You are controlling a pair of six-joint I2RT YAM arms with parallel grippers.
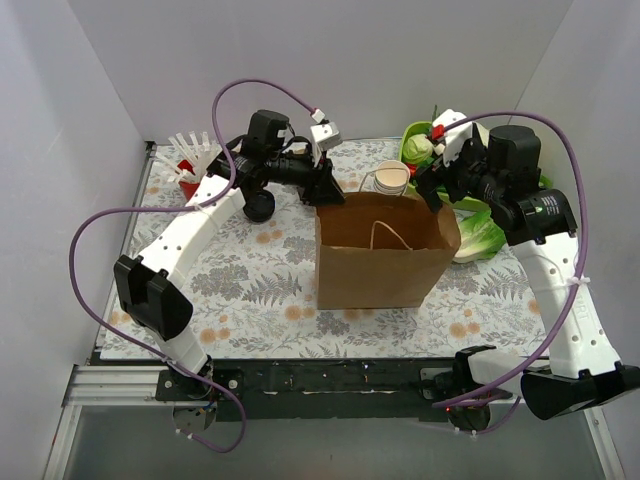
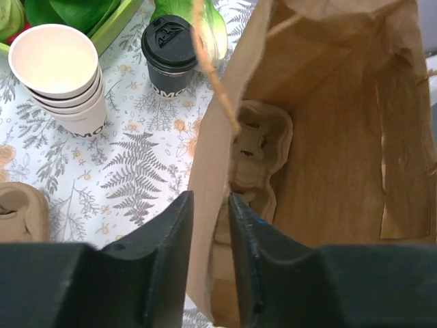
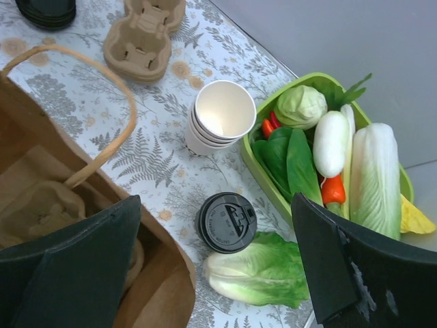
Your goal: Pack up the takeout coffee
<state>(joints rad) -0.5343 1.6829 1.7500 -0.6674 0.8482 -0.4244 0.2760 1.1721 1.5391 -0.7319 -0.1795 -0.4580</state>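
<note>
The takeout coffee, a black cup with a black lid (image 3: 227, 222), stands on the table between the brown paper bag (image 1: 380, 250) and a lettuce head; it also shows in the left wrist view (image 2: 169, 55). A tan pulp carrier (image 2: 256, 150) lies inside the bag and shows in the right wrist view (image 3: 48, 205). My left gripper (image 2: 210, 201) is pinched on the bag's far-left wall, one finger inside and one outside; it is at the bag's rim in the top view (image 1: 325, 192). My right gripper (image 3: 213, 205) is wide open and empty, above the lidded cup (image 1: 432, 195).
A stack of open white cups (image 3: 220, 116) stands beside a green tray of vegetables (image 3: 270, 181). A lettuce head (image 3: 259, 277) lies by the lidded cup. Spare carriers (image 3: 145, 37), a pile of black lids (image 3: 46, 10) and a red cup of straws (image 1: 190, 165) are at the back left.
</note>
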